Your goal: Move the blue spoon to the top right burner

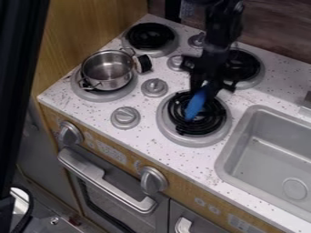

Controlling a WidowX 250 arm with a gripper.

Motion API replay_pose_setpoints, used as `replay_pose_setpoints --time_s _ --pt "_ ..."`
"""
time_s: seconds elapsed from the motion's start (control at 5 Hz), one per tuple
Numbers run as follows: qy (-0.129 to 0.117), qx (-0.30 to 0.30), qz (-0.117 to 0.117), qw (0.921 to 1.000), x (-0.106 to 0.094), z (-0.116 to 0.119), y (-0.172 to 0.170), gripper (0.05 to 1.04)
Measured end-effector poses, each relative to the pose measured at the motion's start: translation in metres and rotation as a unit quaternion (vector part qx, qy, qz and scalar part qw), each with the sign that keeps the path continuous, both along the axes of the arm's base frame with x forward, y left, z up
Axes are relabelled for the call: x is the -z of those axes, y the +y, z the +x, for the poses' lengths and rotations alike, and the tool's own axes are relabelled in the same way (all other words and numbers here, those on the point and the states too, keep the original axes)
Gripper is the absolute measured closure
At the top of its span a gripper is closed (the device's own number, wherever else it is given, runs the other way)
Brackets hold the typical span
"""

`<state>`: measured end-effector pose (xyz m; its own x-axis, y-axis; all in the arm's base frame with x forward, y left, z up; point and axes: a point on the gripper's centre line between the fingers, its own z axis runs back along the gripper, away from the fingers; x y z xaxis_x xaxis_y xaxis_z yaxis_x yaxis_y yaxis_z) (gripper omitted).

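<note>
currently the gripper [211, 87] hangs over the near right burner [194, 140], at the upper end of the blue spoon [195, 104], which slants over the dark coils. how far open it is, or whether it grips the spoon, i can't tell.

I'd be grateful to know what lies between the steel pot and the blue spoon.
In the camera view, a grey knob stands on the speckled stove top between the steel pot and the blue spoon, with burner rims on either side.
</note>
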<state>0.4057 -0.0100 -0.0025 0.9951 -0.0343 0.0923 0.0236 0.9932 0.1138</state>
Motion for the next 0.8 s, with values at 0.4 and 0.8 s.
replay_pose_setpoints --time_s 0.4,0.8 --pt "-0.008 -0.004 0.004 1.0000 0.007 0.034 -0.002 0.725" --pt "-0.007 0.004 0.013 0.9999 0.027 0.067 -0.002 0.725"
